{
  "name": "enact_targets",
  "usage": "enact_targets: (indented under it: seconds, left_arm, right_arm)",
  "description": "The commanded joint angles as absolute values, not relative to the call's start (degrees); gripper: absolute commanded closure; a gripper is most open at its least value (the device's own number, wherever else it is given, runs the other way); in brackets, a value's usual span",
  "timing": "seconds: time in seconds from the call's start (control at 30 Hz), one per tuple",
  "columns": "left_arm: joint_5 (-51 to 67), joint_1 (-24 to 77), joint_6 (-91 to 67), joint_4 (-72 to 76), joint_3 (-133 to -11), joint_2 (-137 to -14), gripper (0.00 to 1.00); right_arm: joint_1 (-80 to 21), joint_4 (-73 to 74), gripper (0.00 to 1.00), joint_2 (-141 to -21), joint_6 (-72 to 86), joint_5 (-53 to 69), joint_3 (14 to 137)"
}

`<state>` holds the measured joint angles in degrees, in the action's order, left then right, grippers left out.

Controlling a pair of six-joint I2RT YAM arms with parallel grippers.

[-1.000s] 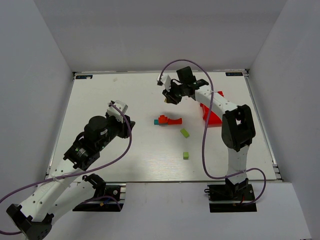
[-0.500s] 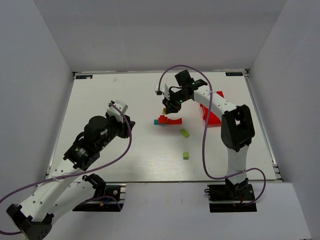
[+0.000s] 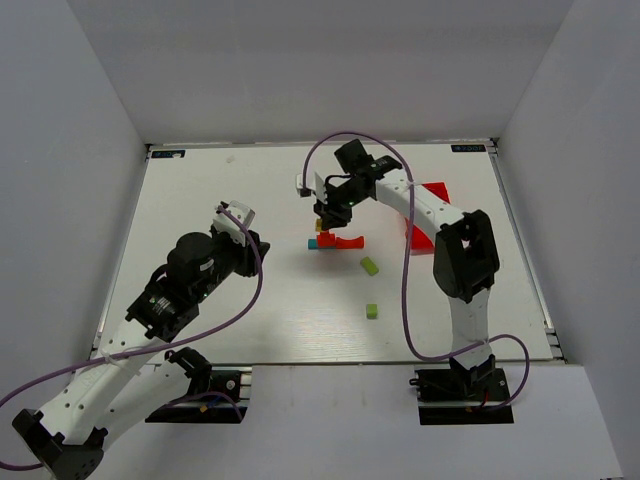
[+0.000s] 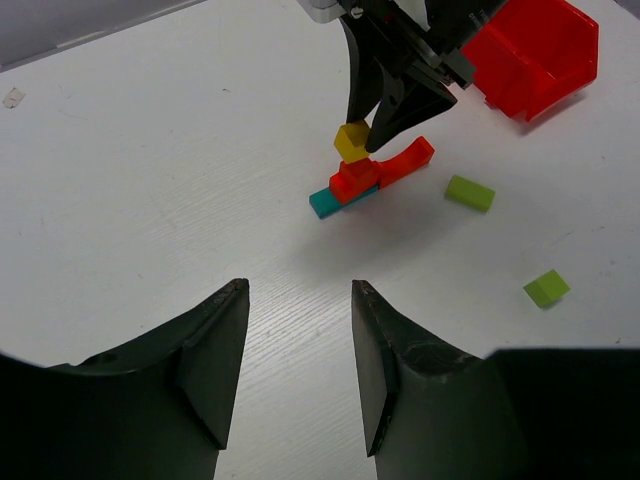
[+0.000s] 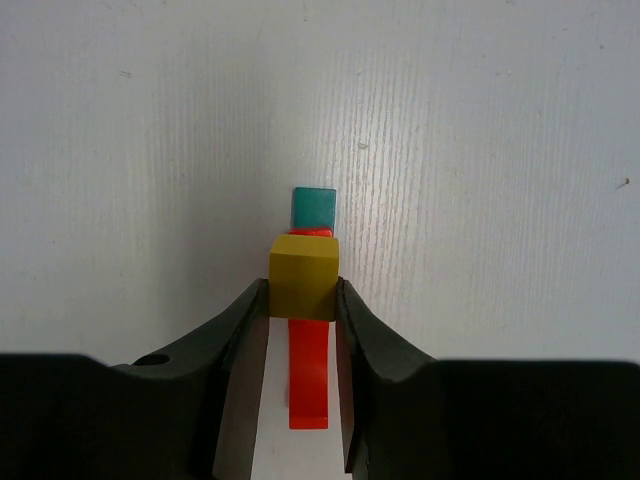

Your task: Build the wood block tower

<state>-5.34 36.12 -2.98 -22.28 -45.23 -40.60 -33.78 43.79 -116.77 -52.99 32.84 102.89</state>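
On the white worktop [image 3: 230, 200] we see the right tool [image 5: 301, 300] pinching a yellow cube [image 5: 304, 262] by its flat sides, just over the central tower [image 4: 356, 184]. We judge the cube light and stiff. The left tool [image 4: 298, 300] stands parted, empty.

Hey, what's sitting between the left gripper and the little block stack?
Nothing. In the left wrist view, only bare white table separates the open left gripper from the block stack.

Matt painted yellow cube [image 5: 303, 277]; glossy red bin [image 4: 540, 55] (plastic).
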Motion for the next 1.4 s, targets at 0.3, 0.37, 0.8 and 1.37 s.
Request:
enact_targets:
  seconds: [0.3, 0.37, 0.8, 1.37]
  left_arm:
    - [-5.6, 35.9, -3.1, -22.5, -45.0, -39.8, 0.44]
    - [-5.6, 35.9, -3.1, -22.5, -45.0, -39.8, 0.44]
    - [-5.6, 35.9, -3.1, -22.5, -45.0, -39.8, 0.44]
    - [-5.6, 35.9, -3.1, -22.5, -45.0, -39.8, 0.44]
  right_arm:
    - [-34.9, 47.5, 0.87, -119.1, -56.9, 30.0, 106.5]
    - [-34.9, 47.5, 0.87, -119.1, -57.0, 29.7, 106.5]
    - [-35.3, 47.9, 0.84, -119.8, -58.3, 27.6, 106.6]
    - [-35.7, 47.9, 0.8, -120.2, -58.9, 27.1, 106.3]
